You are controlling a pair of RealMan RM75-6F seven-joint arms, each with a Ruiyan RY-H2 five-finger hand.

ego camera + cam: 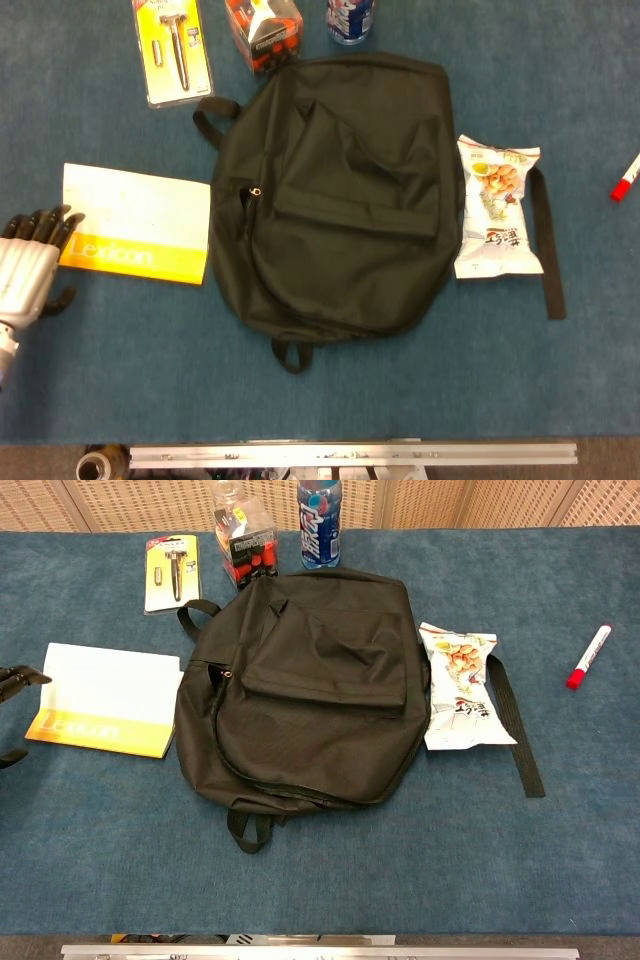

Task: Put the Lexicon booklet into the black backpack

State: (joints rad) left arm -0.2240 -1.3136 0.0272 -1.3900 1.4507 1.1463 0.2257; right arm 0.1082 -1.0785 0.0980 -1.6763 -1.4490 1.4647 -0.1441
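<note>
While the thin yellow-and-white Lexicon booklet (136,224) lies flat at the left of the frame, its right edge just beside the black fabric backpack (340,195), the step in hand looks to be the first reach for it. The silver-and-black left hand (30,268) sits at the far left edge, its dark fingers (42,225) spread apart and holding nothing, the tips at or just over the booklet's left edge; the chest view shows only the fingertips at the frame's border. The right hand is not in view. A flat booklet on blue carpet (320,385) gives little to grip, so the sound way would be to slide fingers under the free left edge, or press and drag it to lift a corner, then pinch it. The backpack appears partly unzipped, its zip pull (256,190) near the booklet side, so the opening may need widening before anything goes in.
</note>
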